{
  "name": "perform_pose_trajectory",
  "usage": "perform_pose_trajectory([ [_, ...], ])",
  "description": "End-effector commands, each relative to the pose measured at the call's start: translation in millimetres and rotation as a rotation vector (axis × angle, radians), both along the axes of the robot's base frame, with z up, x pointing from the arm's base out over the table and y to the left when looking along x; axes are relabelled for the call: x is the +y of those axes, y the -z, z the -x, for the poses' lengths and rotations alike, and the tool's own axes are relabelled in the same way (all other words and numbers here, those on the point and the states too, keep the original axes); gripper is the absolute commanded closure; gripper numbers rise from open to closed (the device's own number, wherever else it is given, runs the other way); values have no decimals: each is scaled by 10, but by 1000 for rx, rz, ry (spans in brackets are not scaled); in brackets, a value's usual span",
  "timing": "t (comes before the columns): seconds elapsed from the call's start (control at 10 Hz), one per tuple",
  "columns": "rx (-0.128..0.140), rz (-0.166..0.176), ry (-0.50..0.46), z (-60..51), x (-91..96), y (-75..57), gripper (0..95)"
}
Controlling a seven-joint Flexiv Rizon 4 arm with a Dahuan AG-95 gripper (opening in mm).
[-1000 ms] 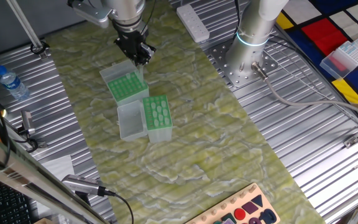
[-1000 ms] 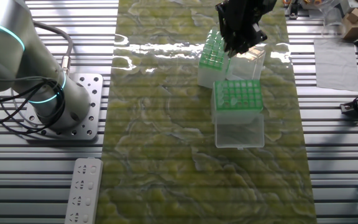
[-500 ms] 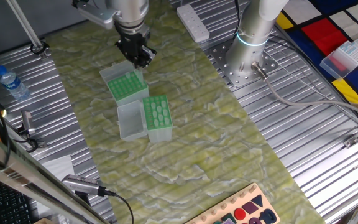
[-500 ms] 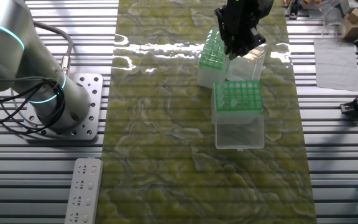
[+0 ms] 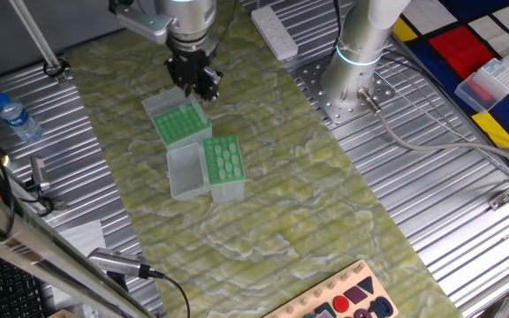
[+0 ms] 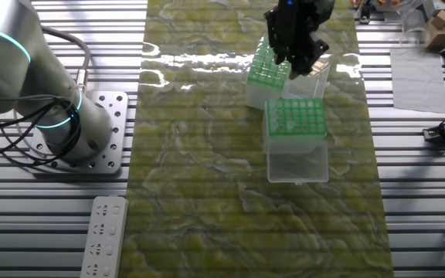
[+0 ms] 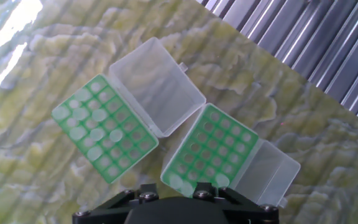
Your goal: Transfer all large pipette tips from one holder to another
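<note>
risk we see: gripper above the rack, jaws slightly open; misaligned descent could jam neighbouring large pipette tips.

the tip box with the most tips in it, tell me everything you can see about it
The fuller tip box has a green perforated rack plate on a clear plastic base. Its hinged clear lid lies open flat beside it. Pale large pipette tips fill many holes; others are empty. It sits upright on the green mat, its corner close to the second box.
</note>
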State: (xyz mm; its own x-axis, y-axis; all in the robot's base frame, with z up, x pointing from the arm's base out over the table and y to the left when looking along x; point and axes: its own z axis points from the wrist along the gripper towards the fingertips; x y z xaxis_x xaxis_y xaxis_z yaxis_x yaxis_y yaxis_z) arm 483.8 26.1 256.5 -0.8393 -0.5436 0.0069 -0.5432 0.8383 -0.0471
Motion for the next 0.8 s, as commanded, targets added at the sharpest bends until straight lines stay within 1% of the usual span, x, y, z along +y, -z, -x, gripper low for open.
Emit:
perform_pose_trajectory([
  [0.1, 4, -33, 140, -37, 157, 71, 570],
  [0.2, 6, -63, 197, -68, 311, 152, 570],
  [0.3, 9, -63, 213, -85, 415, 192, 570],
  [0.5, 27, -69, 286, -103, 724, 278, 570],
  [0.6, 28, -71, 309, -108, 838, 317, 570],
  [0.8, 21, -80, 353, -133, 1090, 433, 570],
])
